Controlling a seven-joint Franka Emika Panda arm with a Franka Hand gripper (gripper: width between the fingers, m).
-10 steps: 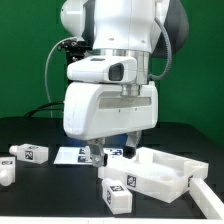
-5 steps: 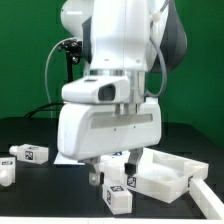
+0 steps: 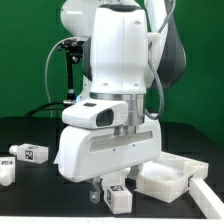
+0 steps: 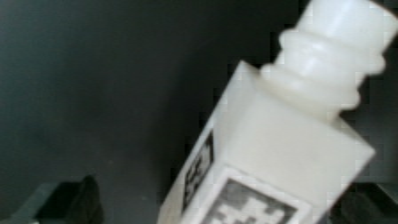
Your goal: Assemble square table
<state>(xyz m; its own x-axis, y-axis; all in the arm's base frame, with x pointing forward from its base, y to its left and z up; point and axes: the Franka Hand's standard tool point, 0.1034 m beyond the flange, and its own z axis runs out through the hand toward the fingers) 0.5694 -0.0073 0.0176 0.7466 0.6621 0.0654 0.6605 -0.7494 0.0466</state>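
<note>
The short white plastic block leg (image 3: 117, 197) lies by the black counter's (image 3: 40, 195) camera-side edge, directly under the gripper (image 3: 106, 188). The jaws stand apart, holding nothing, and the leg's long axis runs askew between them.

The exterior view is bright and even; the white arm (image 3: 115, 60) shines softly above the black worktop (image 3: 30, 130). The wrist view is dim, and the close leg (image 4: 285, 130) looks blurred, out of focus.
</note>
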